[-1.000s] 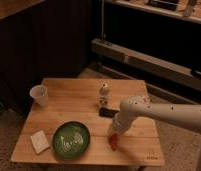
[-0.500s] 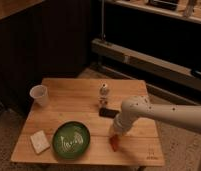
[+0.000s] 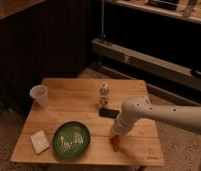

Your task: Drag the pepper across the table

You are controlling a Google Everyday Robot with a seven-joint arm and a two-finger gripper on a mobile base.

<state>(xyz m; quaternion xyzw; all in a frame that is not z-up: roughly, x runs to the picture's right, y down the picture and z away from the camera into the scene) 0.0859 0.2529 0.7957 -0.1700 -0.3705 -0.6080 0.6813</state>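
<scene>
Hand [image 3: 115, 136] low over the pepper [image 3: 114, 143], near table [image 3: 69, 97] front edge, right of green plate [image 3: 71, 140]; can't tell hand's state. Risks: pepper rolls out from under w/ light contact, or drag fwd tips it off the edge; sideways could bump the plate.

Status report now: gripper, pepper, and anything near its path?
Gripper low over the table, right of green plate. Pepper directly beneath it. Plate nearest obstacle.
</scene>
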